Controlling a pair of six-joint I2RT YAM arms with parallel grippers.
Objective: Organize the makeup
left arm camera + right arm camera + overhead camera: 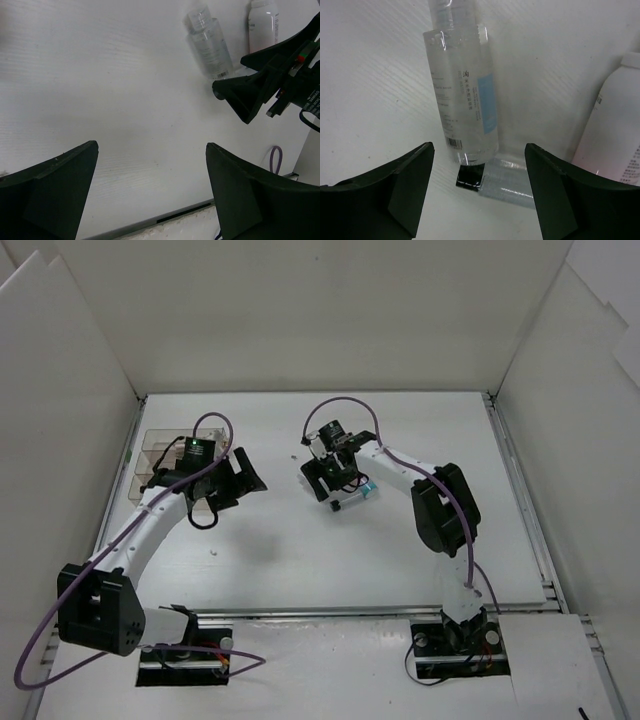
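Note:
A clear bottle [465, 100] with a pale blue label lies on the white table just ahead of my right gripper [479, 150], which is open and empty. A small silvery tube with a black cap [507, 184] lies between its fingers, touching the bottle's base. A white bottle [620, 135] lies to the right. From above, the right gripper [333, 480] covers the bottles; the black-capped tube lies beside it. My left gripper [250, 476] is open and empty over bare table [152, 150]. It sees the clear bottle [210, 42] and the white bottle [263, 22]. The palettes and compact are out of view.
A clear plastic compartmented box [150, 462] stands at the far left, partly under the left arm. White walls [320, 310] enclose the table on three sides. The right gripper's fingers [245, 95] show in the left wrist view.

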